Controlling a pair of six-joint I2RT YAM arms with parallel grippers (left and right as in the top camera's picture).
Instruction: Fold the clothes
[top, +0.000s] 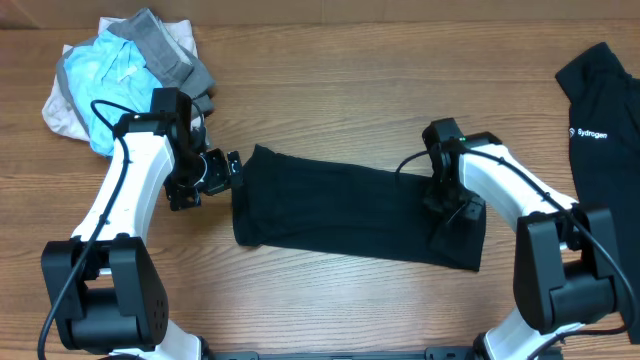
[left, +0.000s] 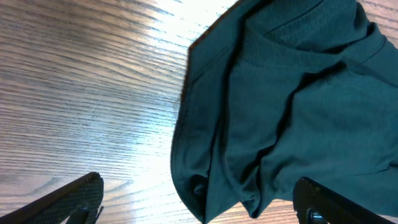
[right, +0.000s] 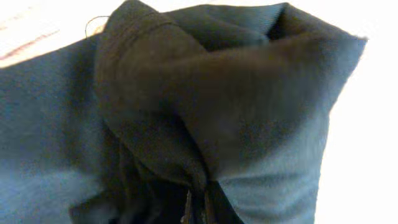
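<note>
- One black garment lies folded into a long strip across the middle of the wooden table, between our two arms.
- Two other heaps lie well apart from it. We see a light-blue, grey and beige bundle at the far left and a Sydrogen-lettered garment at the right edge, both in the overhead view only.
- Only our left wrist view shows the strip's left end rumpled, with its hem curled.
- Our left gripper stands wide open just beside that end, holding nothing.
- Our right gripper sits on the strip's right end. Its wrist view shows bunched fabric pinched between closed jaws.
</note>
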